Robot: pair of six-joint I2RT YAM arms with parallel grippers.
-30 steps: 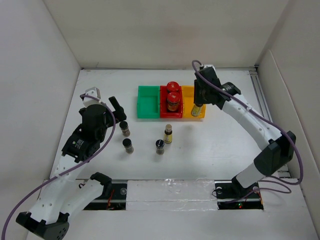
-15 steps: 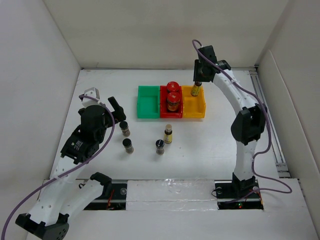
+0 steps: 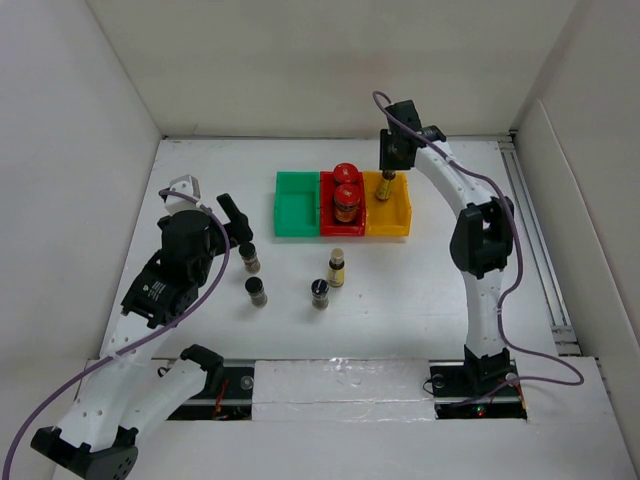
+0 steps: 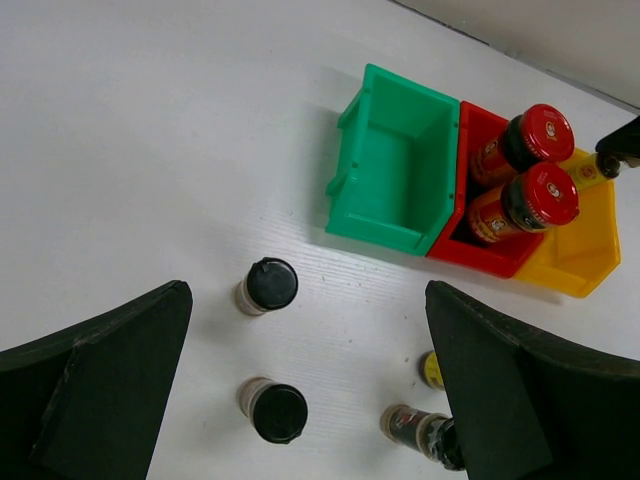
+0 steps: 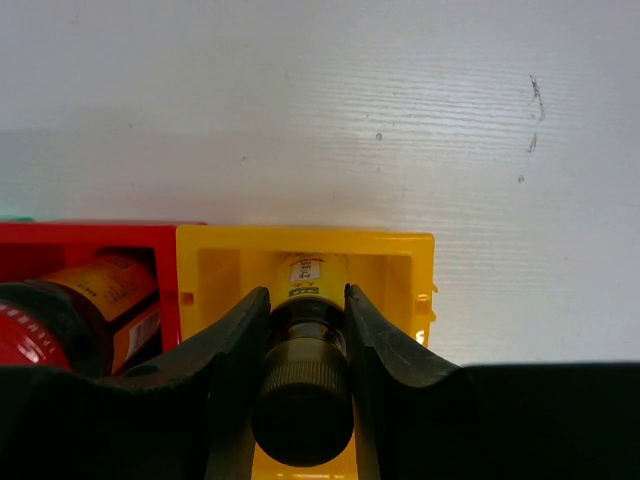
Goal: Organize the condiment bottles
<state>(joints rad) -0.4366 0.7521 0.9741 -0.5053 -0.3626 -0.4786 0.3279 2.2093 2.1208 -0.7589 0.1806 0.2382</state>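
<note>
My right gripper (image 3: 385, 180) is shut on a slim yellow-labelled bottle (image 5: 308, 272), held at the back end of the yellow bin (image 3: 398, 218); its dark cap points toward the wrist camera. Two red-capped jars (image 3: 346, 172) (image 3: 346, 201) stand in the red bin (image 3: 327, 215). On the table stand another yellow-labelled bottle (image 3: 337, 267) and three short black-capped bottles (image 3: 249, 257) (image 3: 257, 291) (image 3: 320, 293). My left gripper (image 3: 212, 205) hangs open above the table, left of the black-capped bottles, holding nothing.
The green bin (image 3: 280, 205) at the left of the row holds nothing. All three bins sit side by side toward the back of the table. White walls enclose the table on the left, back and right.
The right gripper carried the yellow-labelled bottle from the front of the yellow bin to its back end and slightly left. The left arm has stayed still.
</note>
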